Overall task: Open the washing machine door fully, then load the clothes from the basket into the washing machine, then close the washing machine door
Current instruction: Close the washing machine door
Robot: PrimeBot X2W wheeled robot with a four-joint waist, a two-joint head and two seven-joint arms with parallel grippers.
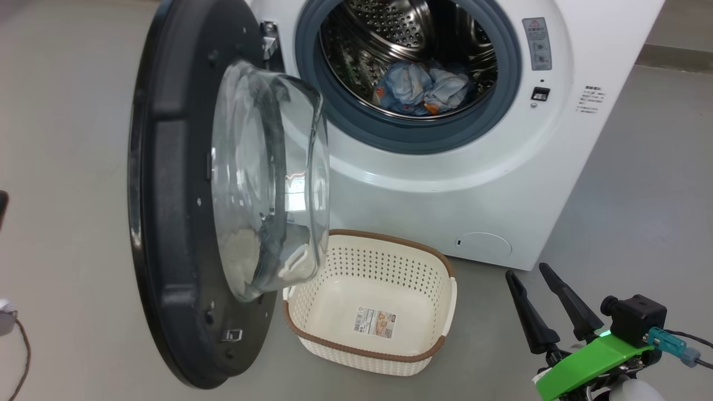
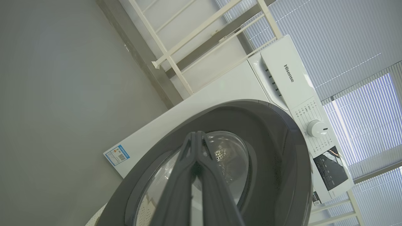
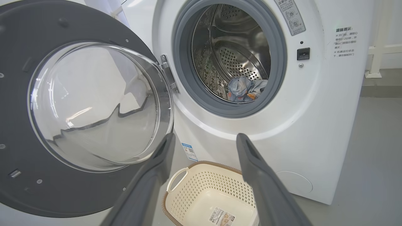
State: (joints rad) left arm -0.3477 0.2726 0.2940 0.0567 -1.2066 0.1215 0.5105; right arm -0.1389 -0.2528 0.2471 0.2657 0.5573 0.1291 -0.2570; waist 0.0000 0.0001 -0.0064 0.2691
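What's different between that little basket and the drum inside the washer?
The basket is cream plastic; the drum is shiny steel. The basket is empty but for a label on its floor; the drum holds the clothes. The basket opens upward, the drum sideways. Both are perforated.

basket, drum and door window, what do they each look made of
The basket looks like moulded cream plastic, matt, with rows of small holes and a brown woven-look rim. The drum looks like steel: bright, mirror-like and perforated. The door window is clear and glossy with sharp reflections, so probably glass, though clear plastic cannot be ruled out.
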